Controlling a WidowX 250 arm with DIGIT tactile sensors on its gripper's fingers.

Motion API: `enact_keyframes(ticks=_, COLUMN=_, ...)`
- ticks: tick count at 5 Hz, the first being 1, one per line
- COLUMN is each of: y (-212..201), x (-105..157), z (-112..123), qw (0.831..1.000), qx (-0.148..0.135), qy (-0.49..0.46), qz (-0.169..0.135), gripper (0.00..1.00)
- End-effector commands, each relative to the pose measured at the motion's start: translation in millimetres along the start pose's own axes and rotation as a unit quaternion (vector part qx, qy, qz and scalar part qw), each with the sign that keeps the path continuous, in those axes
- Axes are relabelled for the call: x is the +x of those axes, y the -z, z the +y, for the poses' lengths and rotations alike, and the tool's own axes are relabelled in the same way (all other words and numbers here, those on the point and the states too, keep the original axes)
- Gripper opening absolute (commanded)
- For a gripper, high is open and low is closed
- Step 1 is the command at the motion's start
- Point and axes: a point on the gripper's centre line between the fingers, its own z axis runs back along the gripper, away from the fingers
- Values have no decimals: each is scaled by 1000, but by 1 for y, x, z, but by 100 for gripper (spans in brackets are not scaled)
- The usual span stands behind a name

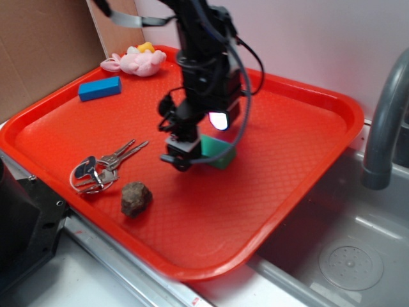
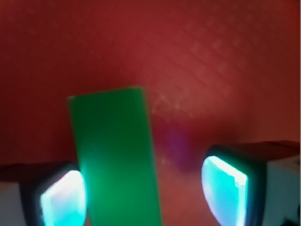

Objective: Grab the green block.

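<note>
The green block (image 2: 115,155) lies flat on the red tray (image 1: 307,134), near the tray's middle, directly under the lowered arm. In the wrist view, going left to right: the left finger pad (image 2: 63,197) glows cyan and sits touching or just beside the block's left edge; then the block itself, its long axis running away from the camera, roughly across the line between the pads; then a stretch of bare tray; then the right finger pad (image 2: 225,188), well clear of the block. The gripper (image 2: 143,193) is spread wide and holds nothing. The block sits off-centre toward the left pad, so closing would likely nudge it sideways first.
</note>
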Motion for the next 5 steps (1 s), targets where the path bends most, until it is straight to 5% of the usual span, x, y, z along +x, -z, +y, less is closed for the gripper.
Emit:
enact_keyframes(ticks=1, y=-9, x=4, z=-8, qw=1000, qx=5, qy=7, qz=-9, gripper=0)
enact_keyframes(ticks=2, y=-21, x=-5, z=-10, qw=1000, qx=3, qy=-10, qz=-9, gripper=0)
enact_keyframes(ticks=3, y=-53, x=-42, z=4, qw=992, qx=-2, qy=-127, qz=-22, gripper=0)
enact_keyframes(ticks=5, y=-112, x=-142, z=18, qw=929, qx=-19, qy=-369, qz=-28, gripper=0)
